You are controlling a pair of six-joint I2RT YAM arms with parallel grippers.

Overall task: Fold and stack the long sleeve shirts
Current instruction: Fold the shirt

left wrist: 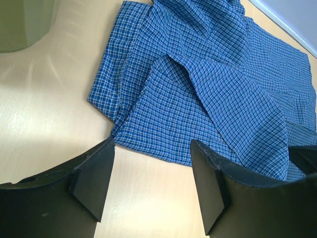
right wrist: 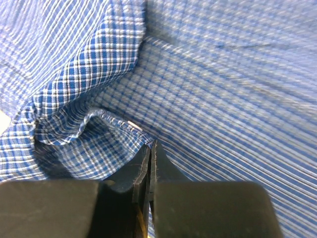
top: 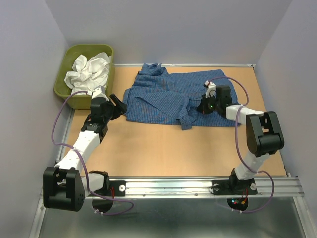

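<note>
Nearest to you, at 6 o'clock, the metal rail (top: 173, 187) runs along the edge of the wooden table (top: 163, 148). Both arms are fixed to it.

Your left arm (top: 81, 146) reaches from the 7 o'clock corner up toward 12 o'clock. The left gripper (top: 119, 105) is over the bare table, just beside the shirt's 9 o'clock edge. Its jaws are spread wide with nothing between them. In the left wrist view, the tip of one black finger (left wrist: 94, 173) is right next to the shirt's near corner. You cannot tell if it touches the cloth.

Your right arm (top: 262, 134) rises at 4 o'clock and bends back toward 10 o'clock. The right gripper (top: 204, 105) is down on the shirt's 3 o'clock half. Its jaws are pressed together. In the right wrist view, a raised fold of checked cloth with a sewn edge runs right into the fingertips (right wrist: 146, 157), so they look to be pinching the shirt.

The blue checked shirt (top: 168, 96) lies spread out on the far half of the table, around 12 o'clock. It is wrinkled, with some parts folded over others. One narrow piece sticks out toward 6 o'clock, and a bunched part pokes out at 12 o'clock.

Farthest away, in the 10 o'clock corner, the green tub (top: 63, 82) stands against the wall, only a small gap from the shirt. The white cloth (top: 91, 69) is crumpled up inside it. The back of the left gripper is near the tub's near edge.
</note>
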